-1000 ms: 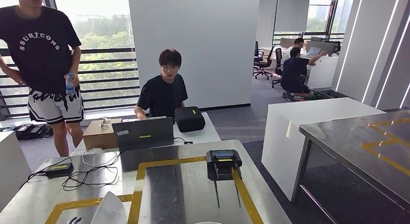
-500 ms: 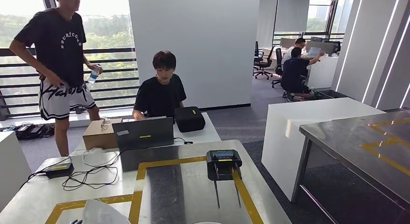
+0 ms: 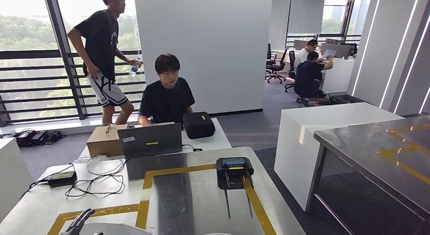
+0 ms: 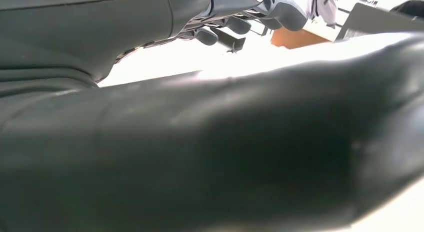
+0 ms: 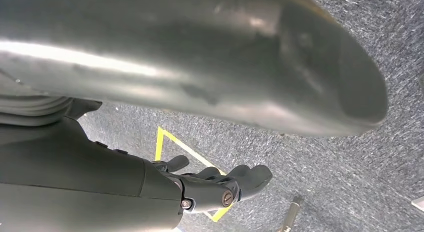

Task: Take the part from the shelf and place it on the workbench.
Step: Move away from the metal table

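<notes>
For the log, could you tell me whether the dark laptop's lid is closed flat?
No, the dark laptop stands open, its lid upright.

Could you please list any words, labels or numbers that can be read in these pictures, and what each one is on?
None can be read.
Laptop: yellow sticker and white label, too small to read.
Black case: yellow label, unreadable.
Black device: yellow strip and screen, blurred.
Power adapter: yellow label, unreadable.

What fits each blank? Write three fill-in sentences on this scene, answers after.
The tape on the workbench is ___.
The standing person carries a ___.
The right hand holds ___.
Answers: yellow; bottle; nothing.
</notes>
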Robot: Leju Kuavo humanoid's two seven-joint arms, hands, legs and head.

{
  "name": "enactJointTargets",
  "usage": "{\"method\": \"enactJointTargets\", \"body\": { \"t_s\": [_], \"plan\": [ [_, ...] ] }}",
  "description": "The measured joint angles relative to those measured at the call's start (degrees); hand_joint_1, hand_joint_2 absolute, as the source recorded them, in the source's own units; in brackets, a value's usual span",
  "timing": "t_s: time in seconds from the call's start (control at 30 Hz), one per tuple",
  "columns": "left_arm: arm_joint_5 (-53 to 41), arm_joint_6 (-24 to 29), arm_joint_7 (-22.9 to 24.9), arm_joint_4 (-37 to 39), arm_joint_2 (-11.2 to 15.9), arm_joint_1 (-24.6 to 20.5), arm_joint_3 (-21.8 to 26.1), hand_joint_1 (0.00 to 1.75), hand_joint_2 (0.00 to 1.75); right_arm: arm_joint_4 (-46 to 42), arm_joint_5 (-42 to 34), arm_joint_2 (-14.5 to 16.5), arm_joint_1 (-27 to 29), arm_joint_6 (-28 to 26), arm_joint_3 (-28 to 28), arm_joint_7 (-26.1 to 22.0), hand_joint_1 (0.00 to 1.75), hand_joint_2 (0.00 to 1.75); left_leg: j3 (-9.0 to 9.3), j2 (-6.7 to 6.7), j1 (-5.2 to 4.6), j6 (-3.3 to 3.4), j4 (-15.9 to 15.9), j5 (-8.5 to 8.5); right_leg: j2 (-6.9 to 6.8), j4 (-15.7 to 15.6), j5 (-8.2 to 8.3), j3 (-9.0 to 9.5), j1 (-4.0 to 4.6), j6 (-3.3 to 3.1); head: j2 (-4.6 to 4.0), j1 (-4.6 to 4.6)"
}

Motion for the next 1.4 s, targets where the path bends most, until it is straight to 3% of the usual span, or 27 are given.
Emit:
{"method": "enactJointTargets", "body": {
  "t_s": [0.37, 0.57, 0.63, 0.7, 0.77, 0.8, 0.83, 0.87, 0.93, 1.0, 1.1, 1.17, 1.23, 1.3, 1.33, 1.37, 1.4],
  "plan": [
    [-0.11, 1.26, -0.77, -0.63, -0.07, -1.74, 0.0, 0.0, 0.0, 0.0, 0.02, -0.01, -0.04, -0.25, -0.02, -0.24, 0.0, 0.0, -0.01, 0.0, -0.03, 0.03, 0.05, -0.02, 0.0, -0.03, 0.01, 0.02, -0.04, 0.02, 0.0, -0.01],
    [0.97, -0.23, -0.3, -0.73, 0.1, -1.88, 0.05, 0.0, 0.0, 0.0, 0.34, 0.0, -0.05, -0.25, -0.02, -0.25, 0.0, 0.0, -0.04, 0.0, -0.38, 0.9, 0.33, -0.21, 0.0, -0.27, 0.17, 0.28, -0.34, 0.7, 0.0, -0.09],
    [1.14, -0.29, -0.25, -0.88, 0.08, -1.92, 0.07, 0.0, 0.0, 0.0, 0.49, -0.14, -0.08, -0.25, -0.02, -0.24, 0.0, 0.0, 0.4, 0.14, 0.03, 1.32, -0.53, 0.52, 0.01, 0.04, -0.25, 0.28, -0.2, 1.05, 0.0, -0.03],
    [1.35, -0.28, -0.21, -0.95, 0.03, -1.97, 0.11, 0.0, 0.0, 0.0, 0.58, -0.28, -0.11, -0.24, -0.02, -0.25, 0.0, 0.0, 0.74, 0.39, 0.51, 1.66, -1.3, 1.18, -0.04, 3.93, -2.99, -1.24, -0.13, 1.49, 0.0, 0.12],
    [1.51, -0.24, -0.18, -0.9, 0.07, -1.84, 0.16, 0.0, 0.0, 0.0, 0.66, -0.32, -0.06, -0.23, -0.02, -0.25, 0.0, 0.0, 0.62, 0.54, 0.58, 1.78, -1.3, 1.28, -0.11, 11.63, -6.86, -4.44, -0.36, 2.02, 0.0, 0.22],
    [1.57, -0.18, -0.17, -0.85, 0.08, -1.68, 0.17, 0.0, 0.0, 0.0, 0.72, -0.34, -0.03, -0.22, -0.02, -0.25, 0.0, 0.0, 0.51, 0.57, 0.63, 1.76, -1.2, 1.26, -0.12, 14.66, -7.85, -5.66, -0.54, 2.26, 0.0, 0.26],
    [1.6, -0.08, -0.15, -0.8, 0.07, -1.51, 0.17, 0.0, 0.0, 0.0, 0.8, -0.37, -0.03, -0.21, -0.02, -0.25, 0.0, 0.0, 0.4, 0.58, 0.75, 1.67, -1.03, 1.22, -0.15, 15.65, -7.68, -5.92, -0.72, 2.51, 0.0, 0.26],
    [1.64, 0.03, -0.13, -0.76, 0.07, -1.39, 0.18, 0.0, 0.0, 0.0, 0.89, -0.39, -0.05, -0.19, -0.02, -0.25, 0.0, 0.0, 0.25, 0.58, 0.94, 1.5, -0.77, 1.15, -0.2, 14.34, -6.49, -5.07, -0.93, 2.74, 0.0, 0.26],
    [1.74, 0.22, -0.09, -0.75, 0.08, -1.29, 0.2, 0.0, 0.0, 0.0, 1.07, -0.43, -0.16, -0.11, -0.02, -0.22, 0.0, 0.0, -0.19, 0.55, 1.37, 0.79, 0.1, 0.81, -0.36, 7.22, -3.49, -1.1, -1.42, 3.4, 0.0, 0.28],
    [1.84, 0.29, -0.08, -0.78, 0.22, -1.29, 0.26, 0.0, 0.0, 0.0, 1.21, -0.43, -0.34, 0.02, -0.02, -0.17, 0.0, 0.0, -0.85, 0.41, 1.5, -0.26, 1.04, 0.48, -0.09, 2.67, -2.07, 1.3, -1.45, 3.17, 0.0, 0.3],
    [1.93, 0.36, -0.08, -0.76, 0.57, -1.2, 0.36, 0.0, 0.0, 0.0, 1.37, -0.42, -0.67, 0.18, -0.02, -0.08, 0.0, 0.0, -1.51, 0.16, 1.37, -1.57, 1.73, 0.56, 0.23, 2.33, -2.23, 0.91, -1.36, 1.31, 0.0, 0.16],
    [1.94, 0.38, -0.07, -0.74, 0.87, -1.01, 0.4, 0.0, 0.0, 0.0, 1.4, -0.42, -0.83, 0.21, -0.02, 0.03, 0.0, 0.0, -2.38, 0.22, 1.51, -2.1, 3.29, -0.93, 0.12, 2.01, -1.89, 0.56, -1.4, 0.2, 0.0, 0.0],
    [1.93, 0.38, -0.07, -0.72, 1.1, -0.79, 0.41, 0.0, 0.0, 0.0, 1.43, -0.42, -0.86, 0.21, -0.02, 0.08, 0.0, 0.0, -4.5, 0.33, 1.52, -2.3, 8.87, -5.16, 0.02, 1.85, -1.2, -0.1, -1.25, -0.57, 0.0, -0.21],
    [1.87, 0.38, -0.03, -0.67, 1.24, -0.48, 0.42, 0.0, 0.0, 0.0, 1.49, -0.42, -0.83, 0.21, -0.03, 0.09, 0.0, 0.0, -6.61, 0.33, 1.45, -2.24, 15.67, -8.89, -0.01, 1.85, -0.45, -1.07, -0.93, -0.93, 0.0, -0.34],
    [1.81, 0.38, 0.01, -0.64, 1.29, -0.27, 0.42, 0.0, 0.0, 0.0, 1.53, -0.42, -0.83, 0.21, -0.03, 0.09, 0.0, 0.0, -6.72, 0.33, 1.39, -2.09, 17.19, -9.33, -0.02, 1.87, -0.06, -1.58, -0.74, -1.01, 0.0, -0.36],
    [1.75, 0.38, 0.05, -0.62, 1.31, -0.07, 0.42, 0.0, 0.0, 0.0, 1.57, -0.42, -0.83, 0.21, -0.03, 0.09, 0.0, 0.0, -5.81, 0.33, 1.29, -1.81, 16.63, -8.69, -0.03, 1.88, 0.33, -2.07, -0.57, -1.04, 0.0, -0.38],
    [1.72, 0.39, 0.09, -0.62, 1.33, 0.05, 0.42, 0.0, 0.0, 0.0, 1.62, -0.42, -0.84, 0.22, -0.02, 0.09, 0.0, 0.0, -3.82, 0.33, 1.11, -1.38, 14.0, -7.29, -0.04, 1.9, 0.75, -2.52, -0.41, -1.03, 0.0, -0.38]
  ]
}}
